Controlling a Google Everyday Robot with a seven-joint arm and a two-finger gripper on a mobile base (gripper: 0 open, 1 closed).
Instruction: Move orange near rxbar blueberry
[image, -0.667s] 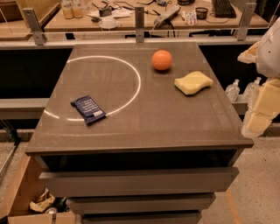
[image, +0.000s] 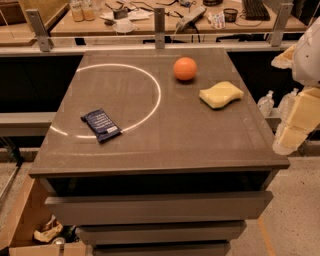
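Gray tbl (image: 200, 140) w/ orange (image: 185, 68), sponge (image: 221, 94), rxbar blueberry (image: 101, 125) on top; gripper (image: 292, 131) off R edge.

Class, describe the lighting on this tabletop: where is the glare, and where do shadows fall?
Camera view: a bright ring of reflected light curves across the left half of the table, passing the rxbar blueberry; the orange and sponge cast soft shadows beneath; the gripper hangs off the right edge.

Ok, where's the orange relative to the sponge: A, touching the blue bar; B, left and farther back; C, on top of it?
B: the orange sits left of and behind the sponge, apart from it, while the claw is off the table's right side.
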